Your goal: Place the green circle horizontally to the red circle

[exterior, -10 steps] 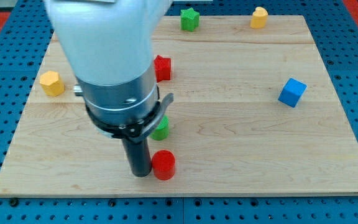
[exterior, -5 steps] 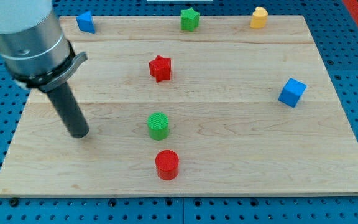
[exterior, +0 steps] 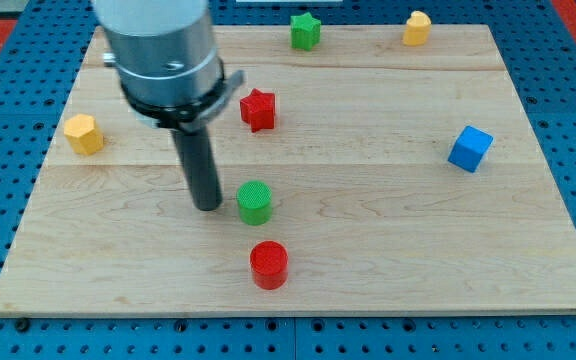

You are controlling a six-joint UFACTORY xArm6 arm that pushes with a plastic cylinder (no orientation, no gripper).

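The green circle sits on the wooden board, a little left of centre. The red circle lies just below it and slightly to the view's right, near the board's bottom edge. My tip rests on the board just to the view's left of the green circle, close to it with a small gap. The tip is above and to the left of the red circle.
A red star lies above the green circle. A green star and a yellow block are at the top edge. A blue cube is at the right. A yellow hexagon block is at the left.
My tip swung from beside the red circle out to the left, then came right to the green circle's left side. Both circles stay about where they were.
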